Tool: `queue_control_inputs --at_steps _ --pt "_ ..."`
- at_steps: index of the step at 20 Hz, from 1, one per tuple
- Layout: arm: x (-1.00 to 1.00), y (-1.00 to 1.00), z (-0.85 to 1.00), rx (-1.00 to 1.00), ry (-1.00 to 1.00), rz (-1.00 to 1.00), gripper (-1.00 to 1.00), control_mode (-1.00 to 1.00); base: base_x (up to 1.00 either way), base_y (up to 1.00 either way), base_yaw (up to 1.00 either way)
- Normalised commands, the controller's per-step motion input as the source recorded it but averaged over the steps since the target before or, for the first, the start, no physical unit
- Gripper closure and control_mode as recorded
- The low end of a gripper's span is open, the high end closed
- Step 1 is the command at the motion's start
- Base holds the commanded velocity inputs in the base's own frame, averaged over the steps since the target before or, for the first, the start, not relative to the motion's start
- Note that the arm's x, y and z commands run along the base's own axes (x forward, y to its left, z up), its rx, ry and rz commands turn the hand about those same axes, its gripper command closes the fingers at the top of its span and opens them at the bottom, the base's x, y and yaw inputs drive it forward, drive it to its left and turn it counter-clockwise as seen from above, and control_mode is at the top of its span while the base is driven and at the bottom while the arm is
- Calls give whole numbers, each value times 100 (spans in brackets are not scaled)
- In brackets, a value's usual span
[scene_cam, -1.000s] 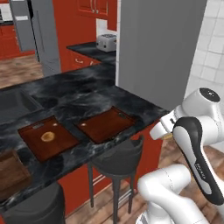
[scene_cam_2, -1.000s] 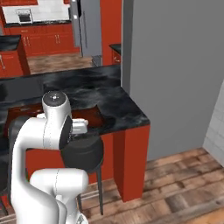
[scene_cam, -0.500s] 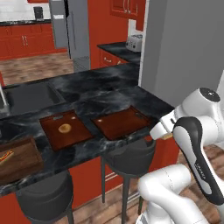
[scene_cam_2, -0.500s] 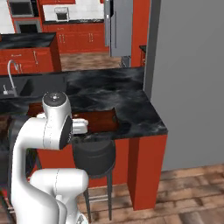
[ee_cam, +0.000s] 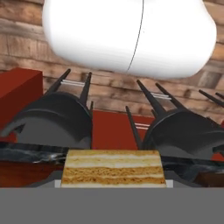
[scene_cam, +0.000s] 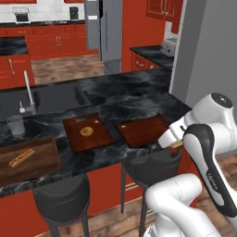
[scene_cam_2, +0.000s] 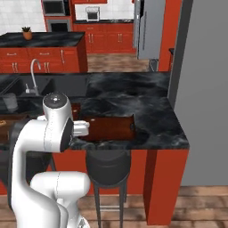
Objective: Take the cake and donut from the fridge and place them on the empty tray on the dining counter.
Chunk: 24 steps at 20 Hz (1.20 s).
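Cake (ee_cam: pixel 113 169), a layered tan-and-cream block, sits at bottom centre of our hand view, clamped in the gripper (ee_cam: pixel 113 183); glossy veined desk (scene_cam: pixel 134 99) carries the flat wooden tray (scene_cam: pixel 144 131).

desk (scene_cam: pixel 139 99): glossy black marble top with white veins, on a red base.
empty tray (scene_cam: pixel 144 131): flat on the desk, just beside the end effector (scene_cam: pixel 172 144).
second tray (scene_cam: pixel 87 133): farther off, carrying a tan ring pastry (scene_cam: pixel 86 132).
dark wooden board (scene_cam: pixel 28 159): farthest along the near edge.
glass (scene_cam: pixel 16 125): behind the board, by the sink (scene_cam: pixel 39 98).
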Motion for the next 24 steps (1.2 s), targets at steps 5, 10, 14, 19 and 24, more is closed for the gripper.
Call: queue_control_inputs --at_steps 5,10,14,19,24 --pt "0 0 0 0 0 0 100 100 45 0 16" --pt "0 0 0 0 0 0 100 100 10 -2 9" --pt "0 -12 0 0 0 0 100 -100 0 -8 2" --pt "39 -38 0 0 2 -7 100 -100 0 0 0" --pt "73 -30 0 0 1 -9 100 -100 0 0 0"
